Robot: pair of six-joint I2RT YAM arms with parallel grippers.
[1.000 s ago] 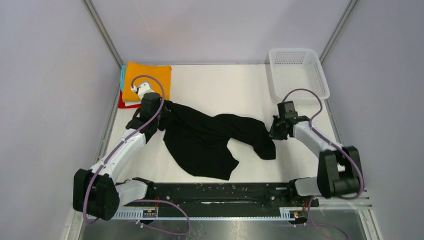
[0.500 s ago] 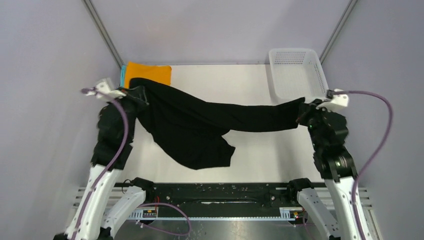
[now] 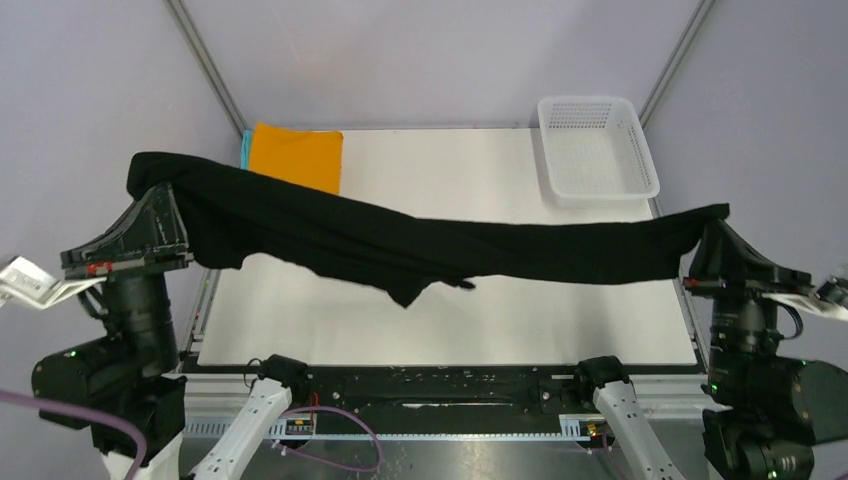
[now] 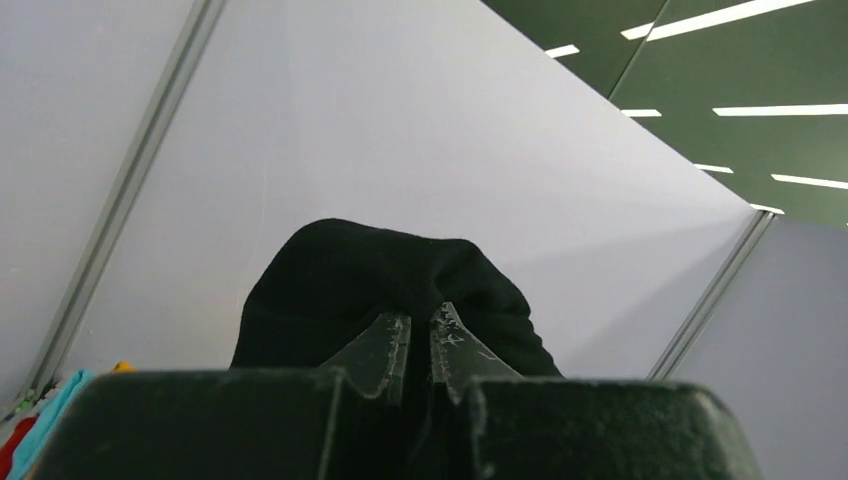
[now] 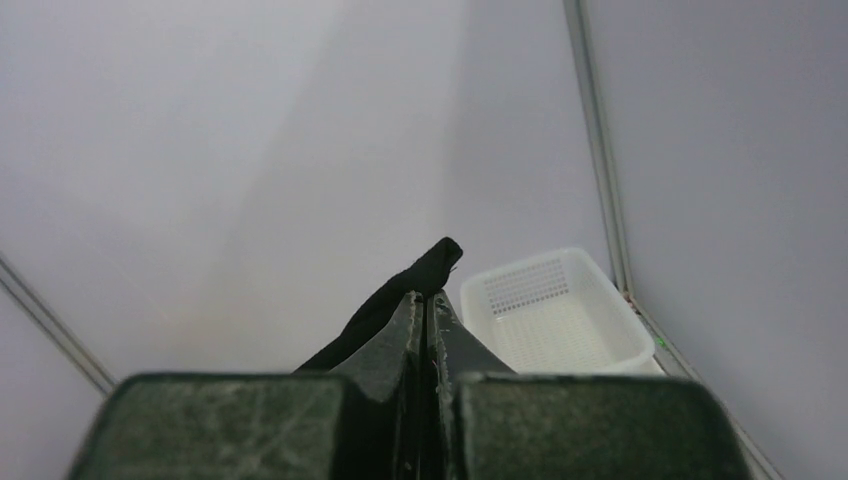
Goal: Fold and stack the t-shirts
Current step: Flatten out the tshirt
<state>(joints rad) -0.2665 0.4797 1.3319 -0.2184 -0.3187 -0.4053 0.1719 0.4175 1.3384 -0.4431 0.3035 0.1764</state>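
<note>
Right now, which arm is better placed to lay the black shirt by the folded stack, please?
Probably left: the left claw grips the black shirt beside the orange folded shirt; the right claw holds its other end by the basket.

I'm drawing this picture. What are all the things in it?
black t-shirt: one, black, stretched out in the air across the middle
orange t-shirt: one, orange, folded, far left corner
teal t-shirt: one, teal, edge showing at the orange one's left side
basket: one, white mesh, far right corner
table: one, white
left gripper: one, black, shut on the black t-shirt
right gripper: one, black, shut on the black t-shirt
</note>
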